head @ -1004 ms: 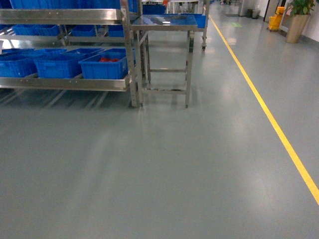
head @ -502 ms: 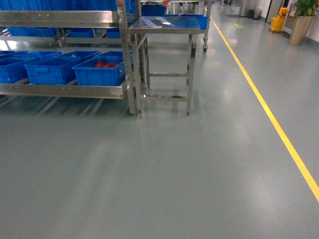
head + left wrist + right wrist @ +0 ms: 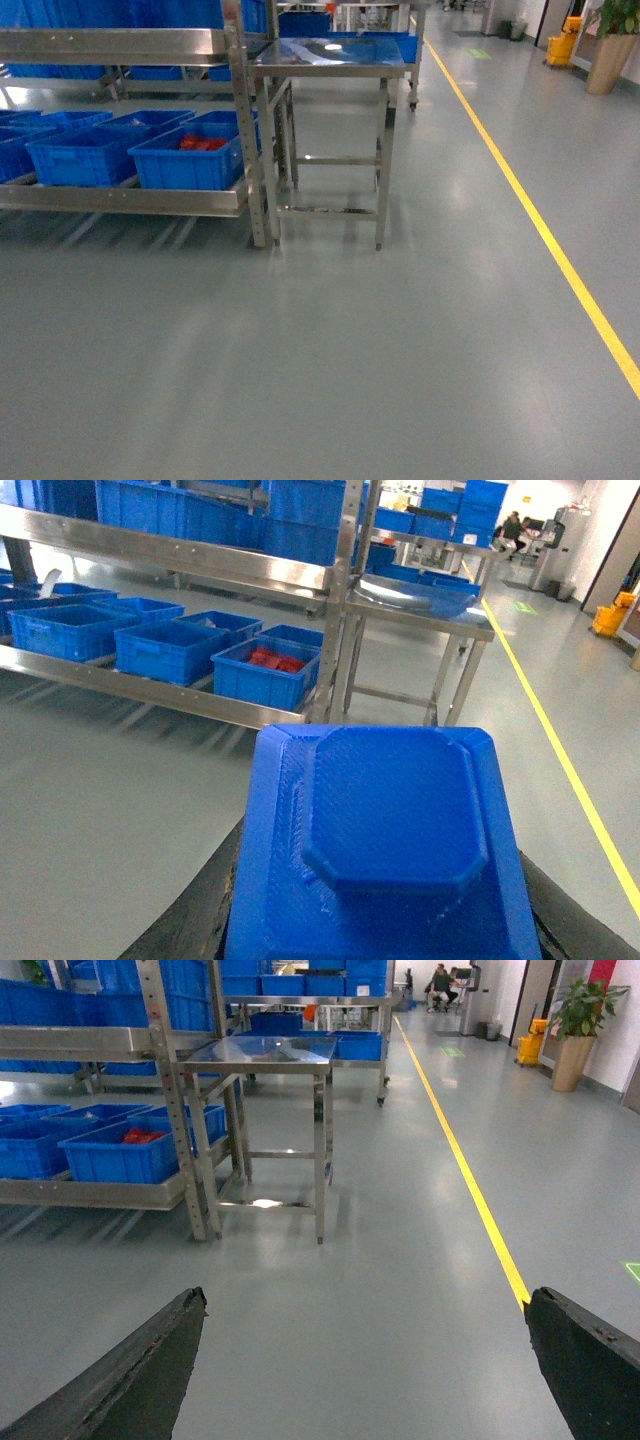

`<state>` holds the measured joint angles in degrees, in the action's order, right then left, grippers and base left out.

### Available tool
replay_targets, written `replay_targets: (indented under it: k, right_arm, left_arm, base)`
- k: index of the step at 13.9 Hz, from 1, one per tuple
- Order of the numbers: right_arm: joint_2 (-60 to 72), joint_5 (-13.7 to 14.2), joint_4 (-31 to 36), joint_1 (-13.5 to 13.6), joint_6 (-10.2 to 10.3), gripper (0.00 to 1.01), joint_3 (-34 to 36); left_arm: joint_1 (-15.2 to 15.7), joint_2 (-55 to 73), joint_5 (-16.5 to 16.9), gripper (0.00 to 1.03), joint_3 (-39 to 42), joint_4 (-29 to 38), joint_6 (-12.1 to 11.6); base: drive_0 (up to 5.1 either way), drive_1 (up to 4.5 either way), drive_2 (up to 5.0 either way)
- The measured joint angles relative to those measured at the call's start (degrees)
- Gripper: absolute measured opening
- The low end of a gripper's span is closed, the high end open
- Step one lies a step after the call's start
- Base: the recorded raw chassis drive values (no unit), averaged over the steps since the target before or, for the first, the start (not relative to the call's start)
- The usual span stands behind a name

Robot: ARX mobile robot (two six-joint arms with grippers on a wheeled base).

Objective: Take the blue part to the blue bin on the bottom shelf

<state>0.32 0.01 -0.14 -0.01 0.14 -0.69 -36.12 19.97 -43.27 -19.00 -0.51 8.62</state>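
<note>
The blue part, a square block with a raised octagonal face, fills the lower left wrist view. My left gripper is shut on it, with black fingers showing at either side. The bottom shelf of the steel rack carries several blue bins. The rightmost bin holds red pieces. The same shelf rail and bins lie ahead in the left wrist view. My right gripper hangs open over bare floor. Neither gripper shows in the head view.
A small steel table stands right against the rack's end post. A yellow floor line runs along the right. A potted plant and a yellow cart stand far back right. Upper rack tiers hold more blue crates.
In the head view the rack and the table have slid lower and a little left and look larger, so the base has come nearer to them.
</note>
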Motion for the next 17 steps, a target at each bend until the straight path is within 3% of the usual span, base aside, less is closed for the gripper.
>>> replay_targets:
  k: [17]
  right_arm:
    - [0.0, 0.0, 0.0, 0.0, 0.0, 0.98, 0.0]
  left_arm:
    - [0.0, 0.0, 0.0, 0.43, 0.0, 0.0, 0.0]
  base:
    - [0.0, 3.95, -4.0]
